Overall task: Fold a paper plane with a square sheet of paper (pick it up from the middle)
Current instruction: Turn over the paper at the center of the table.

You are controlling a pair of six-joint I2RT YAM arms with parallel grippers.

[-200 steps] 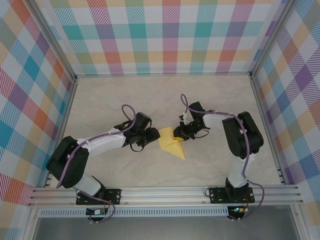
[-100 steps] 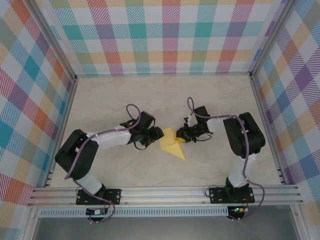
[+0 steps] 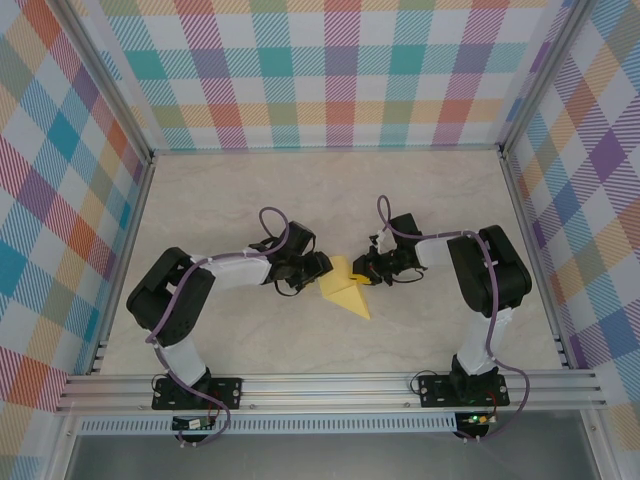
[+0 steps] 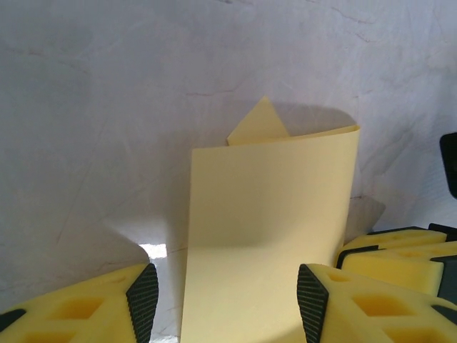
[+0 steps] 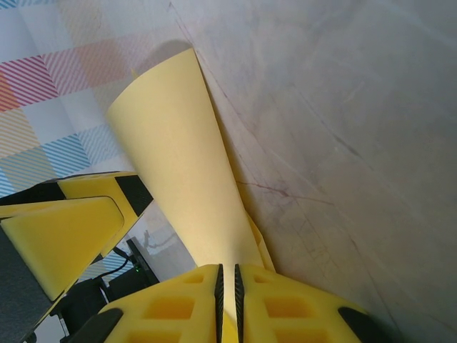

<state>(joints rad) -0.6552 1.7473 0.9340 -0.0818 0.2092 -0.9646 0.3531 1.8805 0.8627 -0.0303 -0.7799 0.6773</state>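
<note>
Clamped with the right gripper [image 5: 228, 275] on the raised edge of the partly folded square sheet of paper [image 3: 345, 293] at the table [image 3: 250, 200] centre, probably to anchor it, and straddled by the left gripper [image 4: 228, 300], spread open, seemingly poised to take the curled flap

Cannot see the near end of the square sheet of paper [image 4: 268, 236], cropped by the left wrist view's bottom edge. Cannot fully see its pinched edge inside the right gripper [image 5: 227, 286]. Cannot judge folds from above, perhaps too small.
</note>
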